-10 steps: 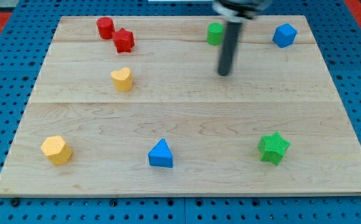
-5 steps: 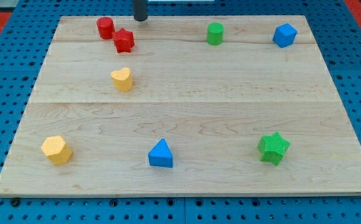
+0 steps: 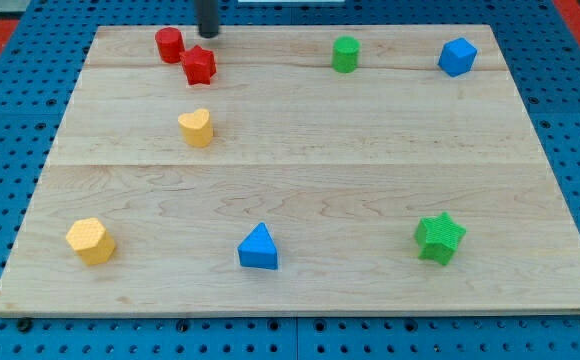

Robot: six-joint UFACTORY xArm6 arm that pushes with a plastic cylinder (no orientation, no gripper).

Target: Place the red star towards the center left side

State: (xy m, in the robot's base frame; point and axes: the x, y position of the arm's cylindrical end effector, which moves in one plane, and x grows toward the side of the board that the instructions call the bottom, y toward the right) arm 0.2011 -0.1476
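Observation:
The red star (image 3: 199,65) lies near the board's top left, touching or almost touching a red cylinder (image 3: 169,44) on its upper left. My tip (image 3: 208,33) is at the board's top edge, just above the red star and slightly to its right, a small gap apart. A yellow heart (image 3: 196,127) sits below the red star.
A green cylinder (image 3: 345,53) and a blue cube (image 3: 457,56) are along the top. A yellow hexagon (image 3: 91,240), a blue triangle (image 3: 258,247) and a green star (image 3: 439,237) are along the bottom. The wooden board (image 3: 370,170) rests on a blue pegboard.
My tip moved from the board's upper middle to the top edge, then a little left, ending just above the red star. No block has moved.

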